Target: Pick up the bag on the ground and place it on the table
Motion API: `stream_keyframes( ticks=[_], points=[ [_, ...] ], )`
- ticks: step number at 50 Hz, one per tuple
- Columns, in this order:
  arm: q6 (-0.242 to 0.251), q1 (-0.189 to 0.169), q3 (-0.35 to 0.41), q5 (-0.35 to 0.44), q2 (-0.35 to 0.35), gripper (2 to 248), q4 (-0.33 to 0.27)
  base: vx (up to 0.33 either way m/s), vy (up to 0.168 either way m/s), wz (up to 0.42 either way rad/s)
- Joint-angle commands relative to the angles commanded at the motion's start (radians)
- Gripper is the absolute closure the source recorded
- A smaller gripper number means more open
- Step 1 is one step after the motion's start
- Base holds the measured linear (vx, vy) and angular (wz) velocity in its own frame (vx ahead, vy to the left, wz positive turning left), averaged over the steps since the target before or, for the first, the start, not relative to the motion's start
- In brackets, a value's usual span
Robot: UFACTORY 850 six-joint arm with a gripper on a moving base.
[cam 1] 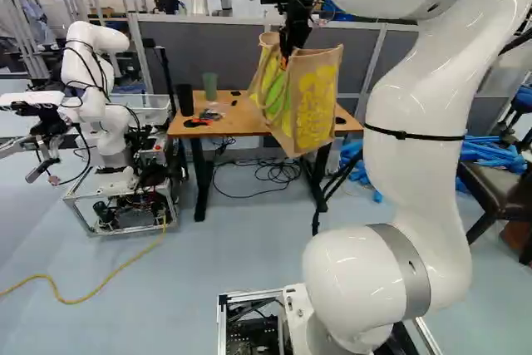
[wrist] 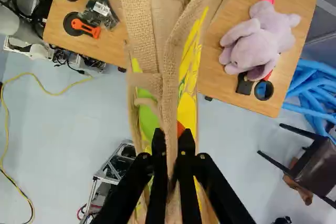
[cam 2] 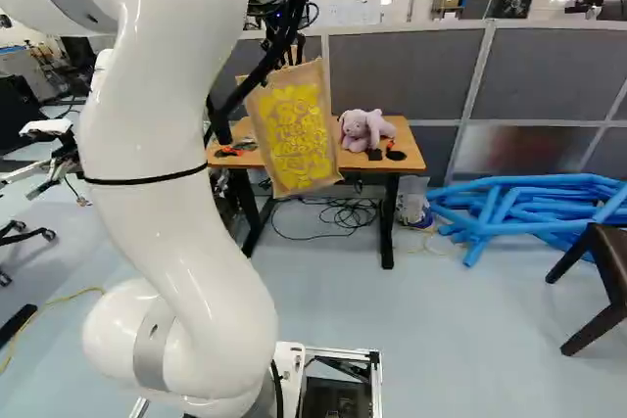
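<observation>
The tan and yellow bag [cam 1: 316,106] hangs in the air, one of its straps clamped between the fingers [cam 1: 288,41]. Close by stands the desk [cam 1: 241,122], carrying a purple plush toy [cam 2: 362,128], a black cup [cam 1: 184,100] and a green cup [cam 1: 210,86]. Blue tubes [cam 2: 529,193] lie beside it.

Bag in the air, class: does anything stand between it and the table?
Nothing visible stands between the bag, gripped in the hand, and the table. On it, a plush toy and black cup sit toward opposite ends.
</observation>
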State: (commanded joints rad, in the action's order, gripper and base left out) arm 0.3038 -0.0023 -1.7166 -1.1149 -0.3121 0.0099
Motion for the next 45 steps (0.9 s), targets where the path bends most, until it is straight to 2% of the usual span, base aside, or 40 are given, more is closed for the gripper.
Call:
stream_keyframes(
  ticks=[9,25,45],
  points=[
    [0.0,0.0,0.0,0.0,0.0,227,0.0,0.173,0.069,-0.087],
    [0.0,0.0,0.0,0.0,0.0,227,0.0,0.165,0.024,-0.281],
    [0.0,0.0,0.0,0.0,0.0,227,0.0,0.149,0.073,-0.035]
  ],
)
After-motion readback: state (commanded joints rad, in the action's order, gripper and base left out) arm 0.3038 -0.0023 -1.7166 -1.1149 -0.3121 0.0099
